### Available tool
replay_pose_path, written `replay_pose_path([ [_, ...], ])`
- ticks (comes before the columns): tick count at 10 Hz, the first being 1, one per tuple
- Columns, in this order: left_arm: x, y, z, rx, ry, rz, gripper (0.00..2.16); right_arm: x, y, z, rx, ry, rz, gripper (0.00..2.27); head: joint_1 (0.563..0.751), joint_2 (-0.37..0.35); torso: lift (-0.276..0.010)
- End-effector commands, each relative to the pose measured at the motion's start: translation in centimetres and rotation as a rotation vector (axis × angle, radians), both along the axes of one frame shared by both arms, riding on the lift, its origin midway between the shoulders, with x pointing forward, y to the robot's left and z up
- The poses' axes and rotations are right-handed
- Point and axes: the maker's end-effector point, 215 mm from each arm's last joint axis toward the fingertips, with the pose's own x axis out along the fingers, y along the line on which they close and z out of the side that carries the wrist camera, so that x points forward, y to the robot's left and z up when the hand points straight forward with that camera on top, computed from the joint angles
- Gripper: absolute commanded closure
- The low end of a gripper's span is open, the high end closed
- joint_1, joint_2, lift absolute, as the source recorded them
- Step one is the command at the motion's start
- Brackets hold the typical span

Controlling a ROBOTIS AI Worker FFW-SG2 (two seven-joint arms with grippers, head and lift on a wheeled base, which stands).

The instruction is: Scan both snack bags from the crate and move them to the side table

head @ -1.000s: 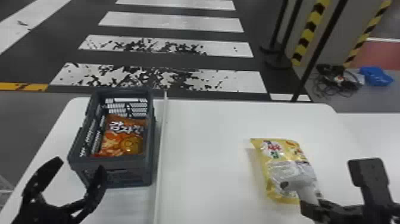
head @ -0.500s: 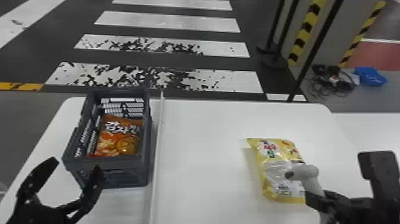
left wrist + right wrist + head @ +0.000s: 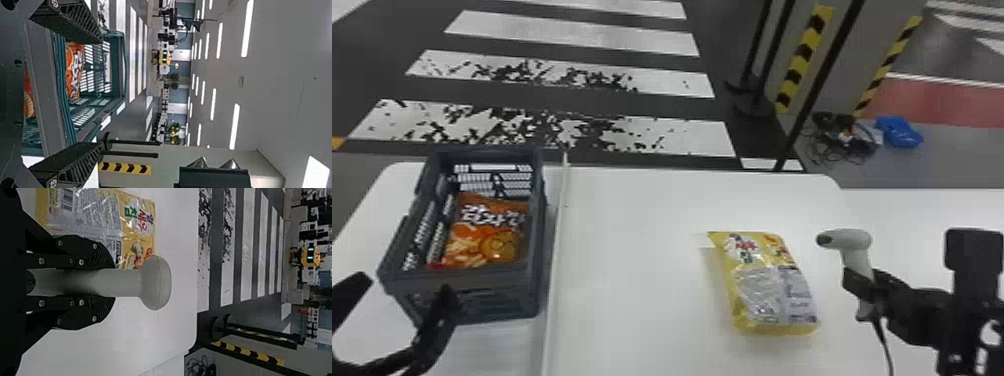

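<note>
Clasping the smooth, round-headed scanner (image 3: 855,243) is the right pincer (image 3: 864,290).

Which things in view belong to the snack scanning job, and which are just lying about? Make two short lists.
For the job:
Dark grey plastic crate
Orange snack bag, inside it
Shiny yellow snack bag, on the white table
Light grey handheld scanner, in the right tool

Just lying about, on the floor:
Tangled black cables
Crumpled blue item
</note>
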Motion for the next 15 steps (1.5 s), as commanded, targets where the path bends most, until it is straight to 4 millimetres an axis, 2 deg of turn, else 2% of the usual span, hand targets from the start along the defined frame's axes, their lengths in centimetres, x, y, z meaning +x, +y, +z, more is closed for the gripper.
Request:
replay_pose_path([
  [1, 0.0, 0.0, 0.0, 0.0, 0.001, -0.001, 0.07, 1.4, -2.9, -0.9, -0.007, -0.05, -0.033, 2.22, 0.695, -0.223, -0.099],
  [2, 0.0, 0.0, -0.2, 0.0, 0.004, 0.0, 0.07, 2.0, -4.4, -2.5, 0.003, -0.047, -0.056, 2.22, 0.695, -0.238, -0.099],
  [5, 0.0, 0.1, -0.1, 0.0, 0.003, 0.002, 0.07, 4.6, -8.5, -5.6, 0.006, -0.056, -0.1, 2.22, 0.695, -0.297, -0.099],
  [9, 0.1, 0.1, -0.1, 0.001, 0.001, 0.004, 0.07, 7.3, -12.2, -9.6, -0.015, 0.027, -0.097, 2.22, 0.695, -0.338, -0.099],
  [12, 0.3, 0.0, 0.0, 0.001, -0.002, 0.003, 0.07, 7.7, -13.0, -11.9, -0.016, 0.043, -0.101, 2.22, 0.695, -0.35, -0.099],
  [15, 0.3, 0.0, 0.0, 0.002, -0.002, 0.002, 0.07, 7.9, -13.4, -12.9, -0.017, 0.045, -0.104, 2.22, 0.695, -0.35, -0.099],
])
